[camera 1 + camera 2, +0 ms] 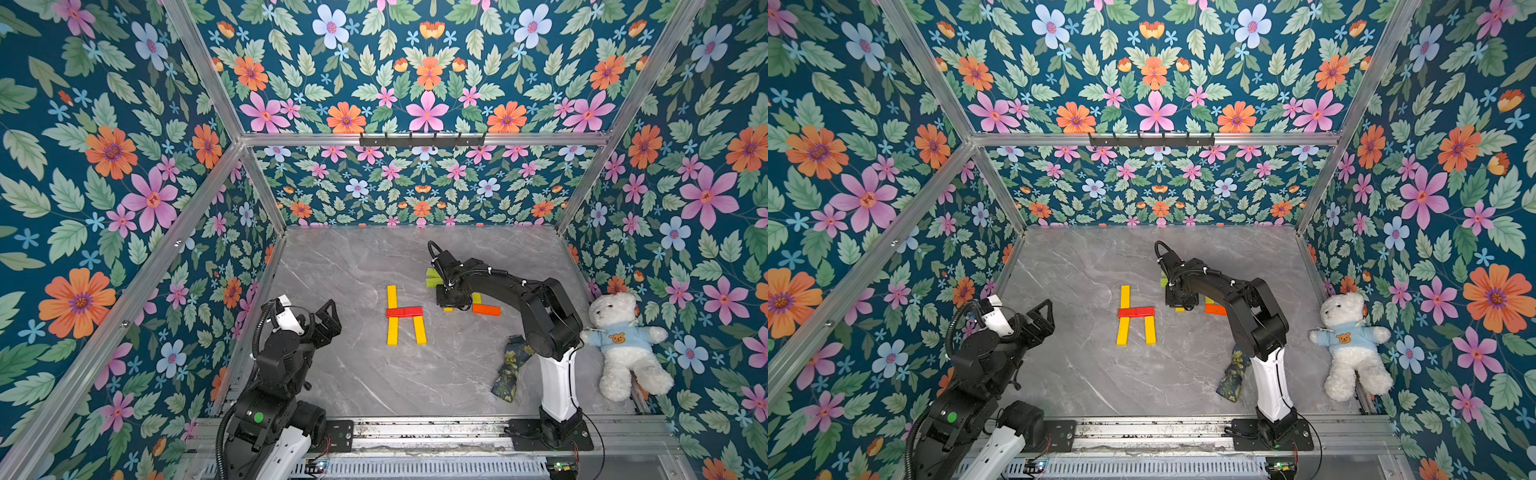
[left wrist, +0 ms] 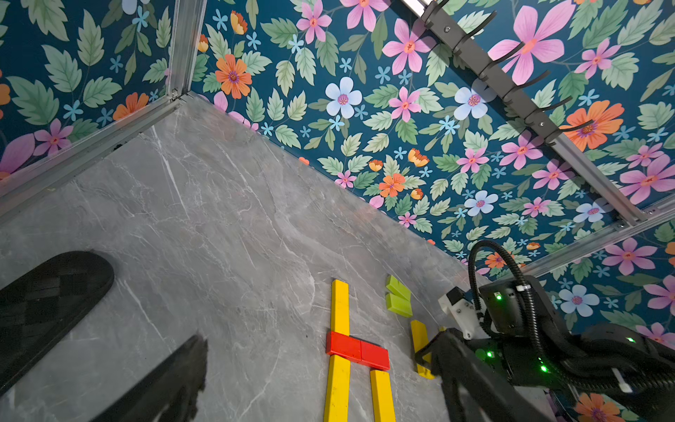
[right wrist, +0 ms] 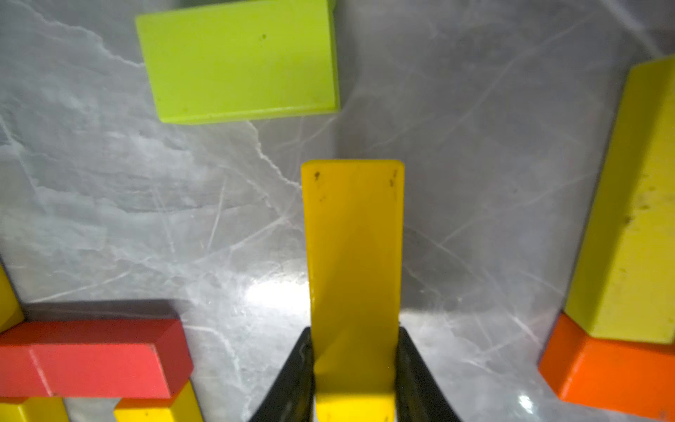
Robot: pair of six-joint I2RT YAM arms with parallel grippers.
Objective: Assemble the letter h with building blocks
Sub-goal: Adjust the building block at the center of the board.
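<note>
The letter h lies flat mid-table in both top views: a long yellow upright (image 1: 392, 314) (image 1: 1124, 314), a red crossbar (image 1: 404, 311) and a shorter yellow leg (image 1: 419, 330). To its right, my right gripper (image 1: 448, 307) (image 3: 354, 365) reaches down and is shut on a yellow block (image 3: 352, 255) that lies on the marble. Other building blocks lie nearby: lime-green ones (image 1: 433, 277) (image 3: 241, 60), and an orange one (image 1: 486, 309) (image 3: 606, 372) with a yellow one (image 3: 635, 219) lying against it. My left gripper (image 1: 328, 318) (image 2: 120, 339) hangs open and empty, left of the h.
A white teddy bear (image 1: 623, 345) leans at the right wall. A dark floral cloth scrap (image 1: 511, 368) lies by the right arm's base. A black hook rail (image 1: 422, 139) runs along the back frame. Floral walls close in the marble table (image 1: 345, 374).
</note>
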